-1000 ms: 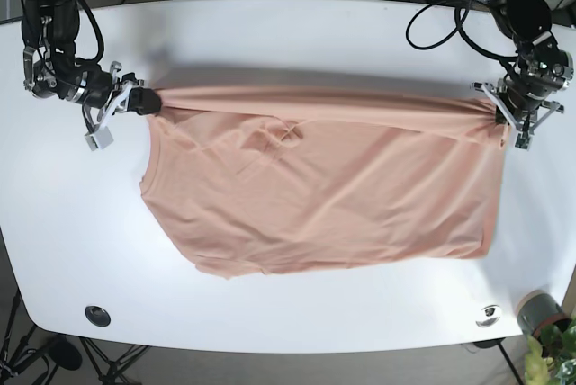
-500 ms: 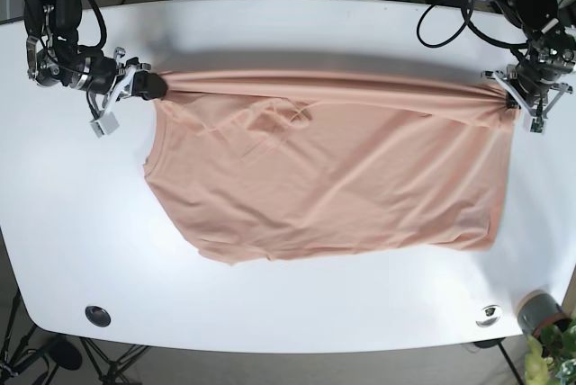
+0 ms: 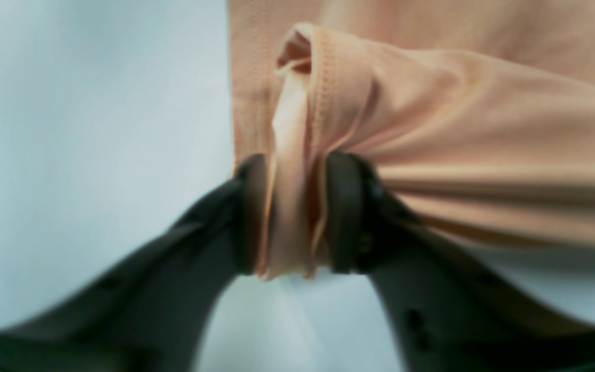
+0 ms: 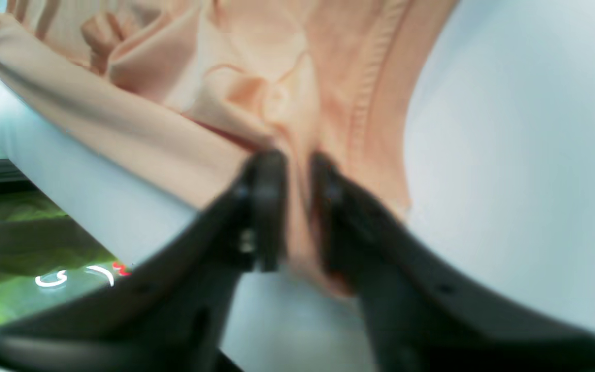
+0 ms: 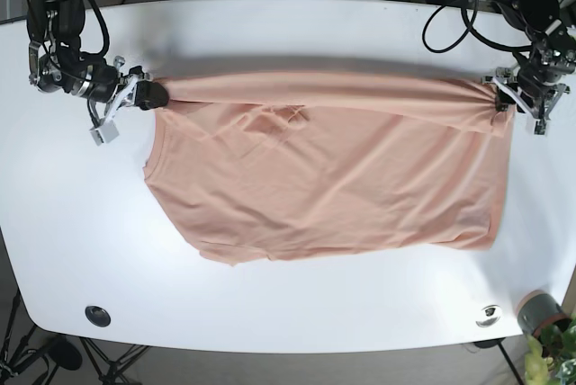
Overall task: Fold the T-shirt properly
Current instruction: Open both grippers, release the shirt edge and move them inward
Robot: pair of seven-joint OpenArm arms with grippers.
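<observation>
Where it bunches — T-shirt corners inside both claws.

No legible text, label, brand, number or sign found in any view. The peach cotton T-shirt carries no readable print. The white oval worktop is unmarked. Both wrist views are too blurred to read anything.
</observation>
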